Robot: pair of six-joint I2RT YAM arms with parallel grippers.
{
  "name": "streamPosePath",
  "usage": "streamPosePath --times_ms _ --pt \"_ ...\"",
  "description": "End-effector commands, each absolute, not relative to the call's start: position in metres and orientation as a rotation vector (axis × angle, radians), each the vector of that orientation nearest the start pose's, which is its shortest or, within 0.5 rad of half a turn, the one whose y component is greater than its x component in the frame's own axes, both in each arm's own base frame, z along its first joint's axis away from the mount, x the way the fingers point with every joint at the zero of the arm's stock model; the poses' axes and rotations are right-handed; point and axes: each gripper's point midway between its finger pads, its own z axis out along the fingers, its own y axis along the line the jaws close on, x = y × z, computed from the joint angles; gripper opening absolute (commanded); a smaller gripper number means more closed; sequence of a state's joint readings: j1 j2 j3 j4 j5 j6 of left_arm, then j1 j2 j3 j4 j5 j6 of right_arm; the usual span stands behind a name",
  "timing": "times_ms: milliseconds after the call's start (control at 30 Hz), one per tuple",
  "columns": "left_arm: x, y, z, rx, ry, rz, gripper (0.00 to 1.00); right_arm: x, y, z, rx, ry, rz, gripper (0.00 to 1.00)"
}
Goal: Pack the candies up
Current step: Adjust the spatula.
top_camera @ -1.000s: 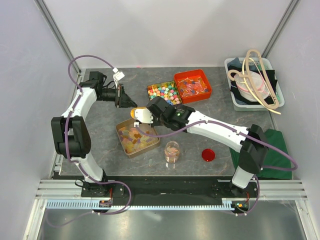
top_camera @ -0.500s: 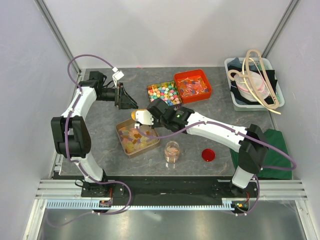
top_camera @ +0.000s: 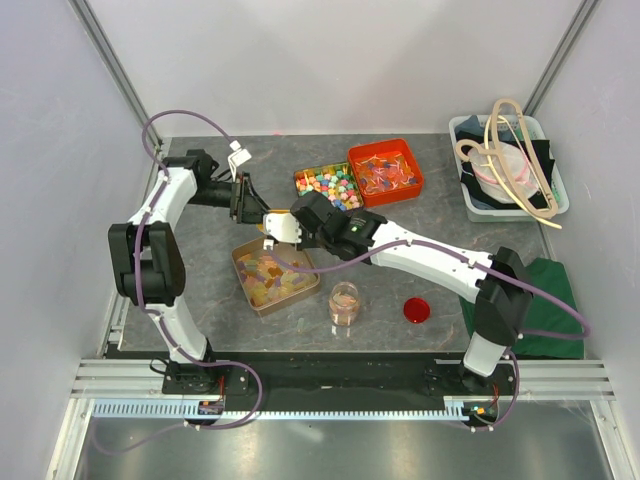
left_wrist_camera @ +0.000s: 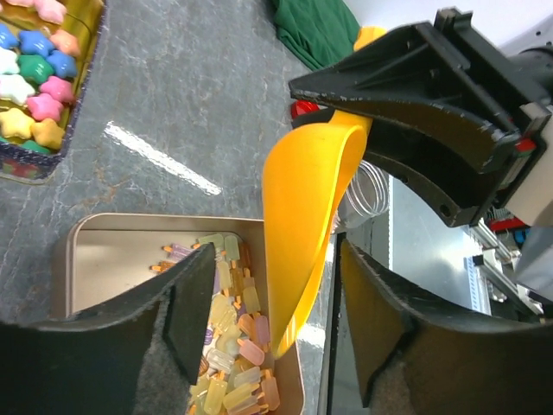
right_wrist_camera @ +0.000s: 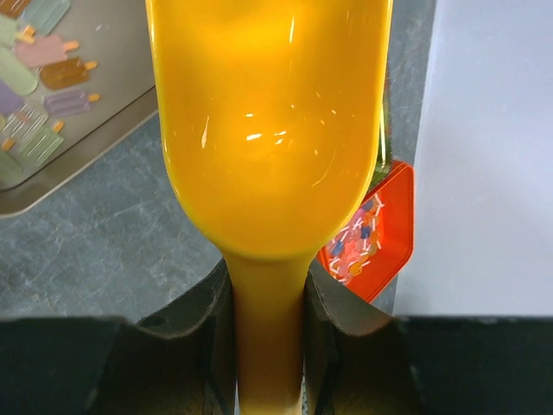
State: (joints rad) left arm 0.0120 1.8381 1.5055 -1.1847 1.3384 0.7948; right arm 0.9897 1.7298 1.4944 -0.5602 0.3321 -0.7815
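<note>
Left gripper (left_wrist_camera: 275, 324) went from shut to wide open, jaws now either side of the yellow scoop (left_wrist_camera: 302, 199). Right gripper (right_wrist_camera: 268, 320) clenched on its handle. The candies (top_camera: 272, 277) lie in the gold tray (left_wrist_camera: 112, 259), frame centre-left; the left gripper closing on the scoop looks next.

Top camera: high, looking down on whole counter (top_camera: 450, 200). Wrist cameras: close, both showing yellow scoop (left_wrist_camera: 302, 207) and tray (left_wrist_camera: 104, 259) of candies (left_wrist_camera: 233, 363).

On a dark grey mottled table (top_camera: 210, 300), centre-left: a shallow gold tray (top_camera: 247, 283) holding the candies (top_camera: 272, 278). Just right of it, a small clear jar (top_camera: 344, 303), then a red disc (top_camera: 417, 310), possibly a lid. Farther back, side by side: a tin (top_camera: 297, 181) of multicoloured sweets and a red-orange tub (top_camera: 414, 163). Far right: a pale bin (top_camera: 478, 207), with a green cloth (top_camera: 540, 335) nearer.
</note>
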Motion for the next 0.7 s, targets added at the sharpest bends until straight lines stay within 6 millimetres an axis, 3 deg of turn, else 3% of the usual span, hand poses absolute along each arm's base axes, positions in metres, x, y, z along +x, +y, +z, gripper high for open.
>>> streamPosePath --times_ms 0,100,267,300,433,467,533,567,667 --pt "0.316 -0.173 0.213 0.936 1.847 -1.545 0.62 0.336 0.351 0.224 -1.583 1.547 -0.264 0.0" --pt "0.315 -0.175 0.211 0.94 1.851 -1.559 0.46 0.334 0.356 0.225 -1.585 1.542 -0.236 0.0" --pt "0.314 -0.179 0.209 0.953 1.852 -1.568 0.06 0.334 0.359 0.227 -1.574 1.544 -0.213 0.0" --pt "0.315 -0.179 0.209 0.953 1.852 -1.568 0.02 0.334 0.36 0.229 -1.567 1.543 -0.211 0.0" --pt "0.314 -0.179 0.211 0.961 1.841 -1.57 0.02 0.333 0.361 0.235 -1.551 1.542 -0.197 0.0" --pt "0.313 -0.179 0.211 0.968 1.835 -1.566 0.02 0.333 0.36 0.235 -1.554 1.542 -0.191 0.18" --pt "0.311 -0.179 0.212 0.964 1.838 -1.578 0.02 0.332 0.36 0.236 -1.556 1.545 -0.176 0.35" --pt "0.31 -0.179 0.212 0.975 1.828 -1.575 0.02 0.331 0.359 0.237 -1.547 1.556 -0.157 0.47" --pt "0.307 -0.179 0.213 0.984 1.817 -1.586 0.02 0.325 0.358 0.239 -1.566 1.584 -0.046 0.63"
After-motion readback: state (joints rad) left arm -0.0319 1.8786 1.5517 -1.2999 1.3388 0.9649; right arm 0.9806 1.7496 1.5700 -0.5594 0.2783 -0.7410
